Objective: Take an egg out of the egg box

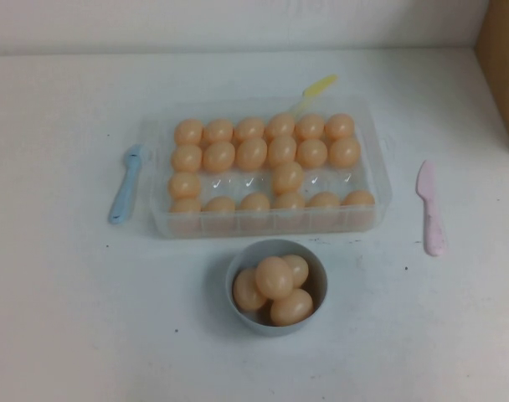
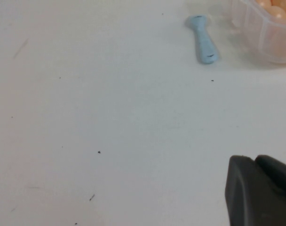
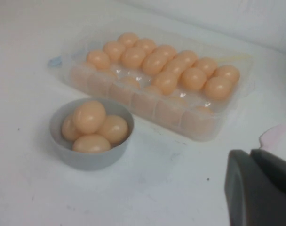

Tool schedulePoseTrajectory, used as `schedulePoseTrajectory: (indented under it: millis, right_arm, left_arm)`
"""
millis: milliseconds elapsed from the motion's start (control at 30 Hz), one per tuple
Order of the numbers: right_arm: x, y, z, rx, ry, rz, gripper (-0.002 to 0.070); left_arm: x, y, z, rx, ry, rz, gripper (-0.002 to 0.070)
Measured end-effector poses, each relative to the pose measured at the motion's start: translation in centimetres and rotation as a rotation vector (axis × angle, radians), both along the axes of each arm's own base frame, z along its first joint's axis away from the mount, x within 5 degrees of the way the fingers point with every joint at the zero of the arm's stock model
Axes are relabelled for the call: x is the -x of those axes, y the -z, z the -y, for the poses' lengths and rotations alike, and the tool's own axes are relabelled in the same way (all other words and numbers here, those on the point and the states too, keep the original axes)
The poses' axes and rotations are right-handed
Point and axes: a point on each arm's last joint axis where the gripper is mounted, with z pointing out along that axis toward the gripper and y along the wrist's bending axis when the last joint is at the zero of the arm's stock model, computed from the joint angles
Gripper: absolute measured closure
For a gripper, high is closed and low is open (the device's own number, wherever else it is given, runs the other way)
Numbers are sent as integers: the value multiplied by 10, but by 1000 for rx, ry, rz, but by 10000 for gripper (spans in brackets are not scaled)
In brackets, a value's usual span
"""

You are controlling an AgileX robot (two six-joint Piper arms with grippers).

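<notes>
High view: neither arm in shot. Egg box (image 1: pixel 380 180) sits mid-table, clear shallow plastic, rounded corners, most cups filled with smooth tan eggs (image 1: pixel 251 154); third row has gaps, several cups bare. Grey-blue round bowl (image 1: pixel 238 264) just in front of the box, four eggs heaped inside, glossy, one riding on top.

Right wrist view: right gripper (image 3: pixel 261 188) high over bare white table, jaws shut, nothing held. Egg box (image 3: pixel 199 127) lies ahead of it and across, well apart; bowl (image 3: pixel 89 157) nearer the box than the gripper. Pink flat spatula (image 3: pixel 274 136) just beyond the gripper tip, matte plastic.

Left wrist view: left gripper (image 2: pixel 260 190) also closed, empty, black fingers pressed together over the table. Egg box corner (image 2: pixel 265 35) far ahead of it, ribbed clear wall, eggs showing through. Pale blue spatula (image 2: pixel 203 42) lies between gripper and box, close beside the box, not touching. Yellow spatula (image 1: pixel 316 88) rests at the box's far rim. Table (image 1: pixel 87 318) white, matte, a few dark specks.
</notes>
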Motion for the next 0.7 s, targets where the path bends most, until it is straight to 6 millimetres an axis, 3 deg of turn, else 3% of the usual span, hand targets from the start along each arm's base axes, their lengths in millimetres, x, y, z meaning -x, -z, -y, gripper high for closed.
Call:
schedulePoseTrajectory:
  millis: [267, 467, 700]
  right_arm:
    - [4, 50, 11, -169, 171, 132, 694]
    - [3, 69, 23, -159, 388, 152, 694]
    - [0, 89, 31, -149, 527, 87, 694]
  left_arm:
    - [0, 0, 0, 0, 0, 0, 679]
    - [0, 0, 0, 0, 0, 0, 679]
    - [0, 0, 0, 0, 0, 0, 679]
